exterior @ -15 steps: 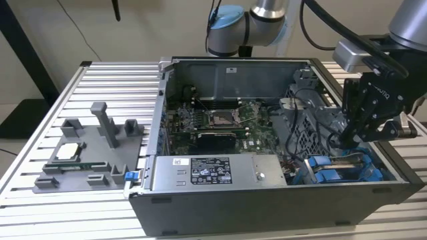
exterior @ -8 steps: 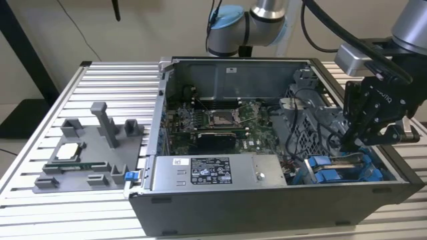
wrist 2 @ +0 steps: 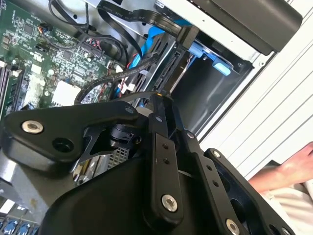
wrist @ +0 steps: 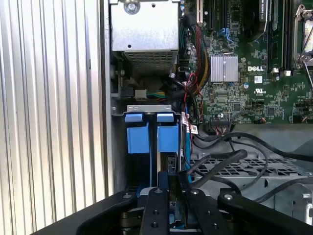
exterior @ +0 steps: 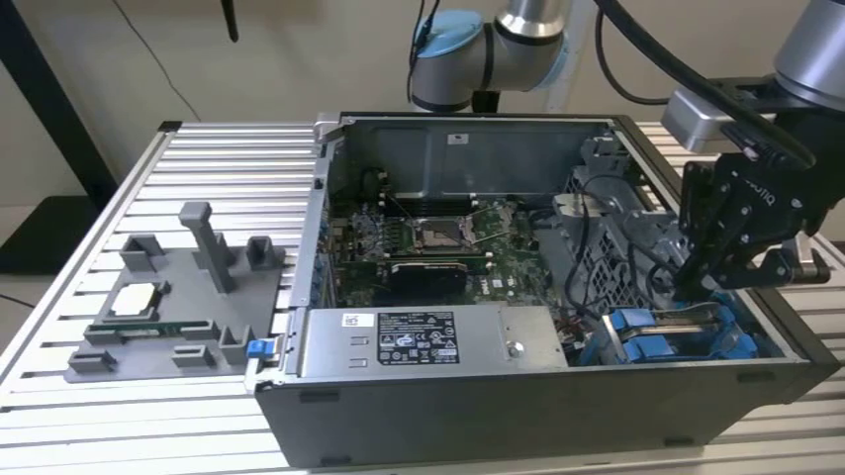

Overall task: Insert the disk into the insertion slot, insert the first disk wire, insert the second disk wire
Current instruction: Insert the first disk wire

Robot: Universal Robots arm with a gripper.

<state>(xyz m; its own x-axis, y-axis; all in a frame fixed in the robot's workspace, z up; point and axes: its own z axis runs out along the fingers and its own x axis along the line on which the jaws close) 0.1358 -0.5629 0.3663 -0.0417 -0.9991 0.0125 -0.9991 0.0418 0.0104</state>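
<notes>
Gripper at insertion slot, nr blk cables.

Grey arm, blue joint caps

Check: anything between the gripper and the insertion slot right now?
Nothing solid that I can see. In the first wrist view the gripper sits right at the insertion slot, with the slot's blue tabs in plain sight. Several black cables loop close alongside, over the grey cage, and may crowd that side.
</notes>
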